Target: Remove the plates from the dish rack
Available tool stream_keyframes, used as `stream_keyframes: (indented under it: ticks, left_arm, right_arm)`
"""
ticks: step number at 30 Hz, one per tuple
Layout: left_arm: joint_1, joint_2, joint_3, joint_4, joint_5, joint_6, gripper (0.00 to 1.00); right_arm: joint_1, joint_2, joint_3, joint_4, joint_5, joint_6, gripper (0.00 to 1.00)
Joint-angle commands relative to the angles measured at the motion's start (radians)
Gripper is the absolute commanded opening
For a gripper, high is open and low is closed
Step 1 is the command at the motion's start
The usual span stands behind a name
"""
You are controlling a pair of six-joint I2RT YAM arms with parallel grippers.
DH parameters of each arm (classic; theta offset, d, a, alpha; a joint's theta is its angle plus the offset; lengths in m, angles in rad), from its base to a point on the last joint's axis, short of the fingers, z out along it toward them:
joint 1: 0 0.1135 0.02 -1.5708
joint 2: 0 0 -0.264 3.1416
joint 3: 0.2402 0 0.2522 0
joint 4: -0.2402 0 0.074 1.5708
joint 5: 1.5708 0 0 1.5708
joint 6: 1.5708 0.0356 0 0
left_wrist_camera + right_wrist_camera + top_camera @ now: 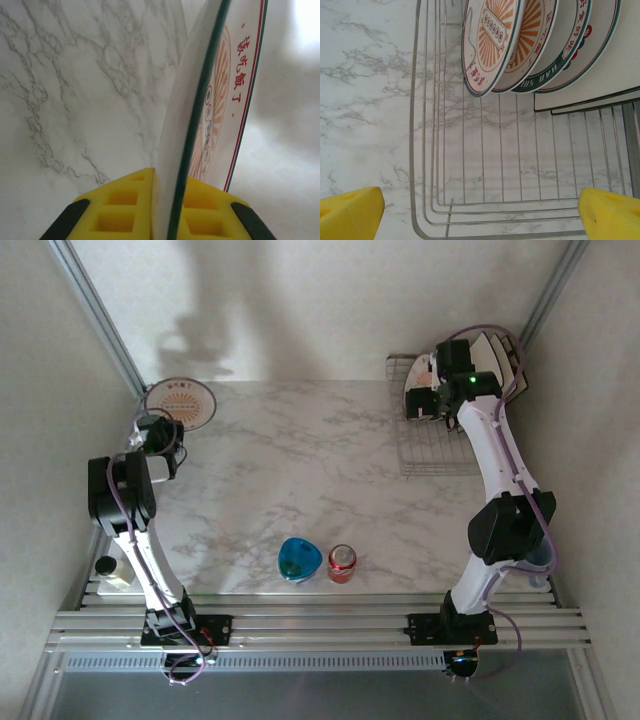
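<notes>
Four round plates stand on edge in the dish rack, leaning together along the top of the right wrist view. They carry orange sunburst patterns, red characters and dark green rims. Square cream plates stand just beside them toward the upper right of that frame.

The right gripper hangs over the bare wire grid below those plates. Its yellow fingers are spread wide into the two lower corners of the frame and touch nothing. From overhead, the rack sits in the upper right of the marble table, against the back wall.

One single plate is out of the rack, at the upper left of the overhead frame near the wall corner, with its patterned face turned up toward that camera. The left gripper is pinching the rim, its yellow pads pressed against both faces. Whether the plate touches the table I cannot tell.

Near the bottom centre of the overhead frame, a glossy blue bowl and a red can sit just beside each other.
</notes>
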Motion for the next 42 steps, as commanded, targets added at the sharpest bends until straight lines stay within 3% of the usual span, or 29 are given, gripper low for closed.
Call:
stream_keyframes:
  ticks: [1,33,35,40,42]
  left_arm:
    - [0.007,0.013,0.053,0.096,0.023,-0.027,0.00]
    - [-0.011,-0.020,-0.150,0.164,-0.013,-0.125,0.00]
    - [-0.012,-0.023,-0.158,0.167,-0.013,-0.128,0.08]
    - [-0.011,-0.038,-0.176,0.167,-0.021,-0.143,0.42]
    - [-0.011,-0.041,-0.175,0.163,-0.018,-0.145,0.50]
  right_arm:
    - [0.003,-0.033,-0.009,0.008,-0.011,0.002,0.99]
    - [0.011,-0.022,-0.032,0.025,-0.029,0.011,0.99]
    - [0.012,-0.023,-0.032,0.024,-0.030,0.011,0.99]
    - [0.012,-0.031,-0.036,0.026,-0.026,0.008,0.99]
    - [0.012,-0.033,-0.037,0.026,-0.026,0.008,0.99]
